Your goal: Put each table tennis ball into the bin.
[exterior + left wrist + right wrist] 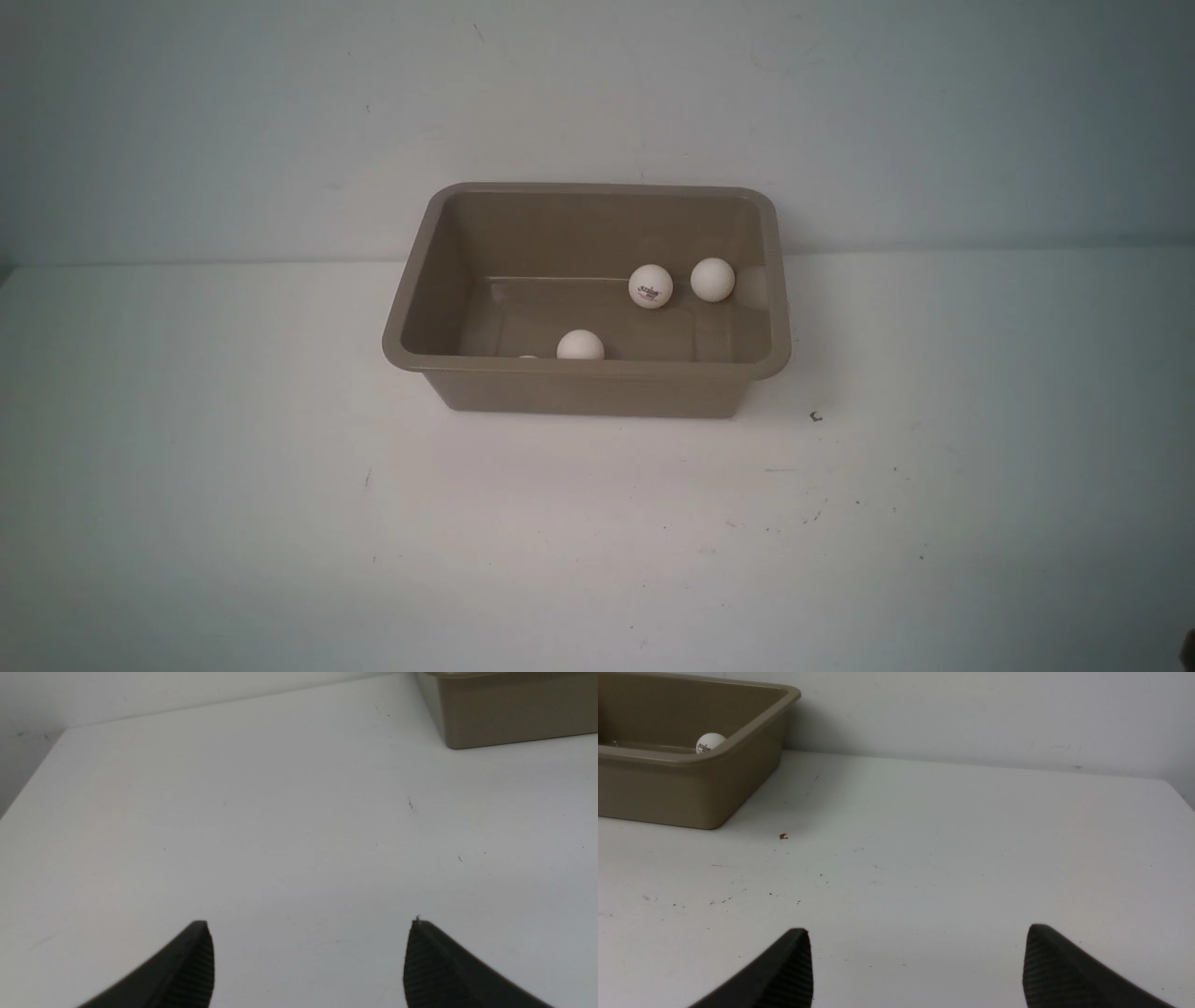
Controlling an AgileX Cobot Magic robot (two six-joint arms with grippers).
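Note:
The tan-brown bin (583, 383) stands in the middle of the white table near the back wall. Inside it lie white table tennis balls: one with a dark logo (651, 286), a plain one (712, 279) beside it, one by the near wall (580, 345), and the top of another (528, 357) just showing over the rim. The right wrist view shows the bin (691, 788) and the logo ball (710, 742) in it. My left gripper (308, 926) is open and empty over bare table, with the bin's corner (509, 723) far off. My right gripper (917, 933) is open and empty.
A small dark speck (816, 416) lies on the table (280, 523) right of the bin; it also shows in the right wrist view (783, 836). The table's left edge (28, 788) and right far corner (1176, 793) show. The wall stands close behind the bin.

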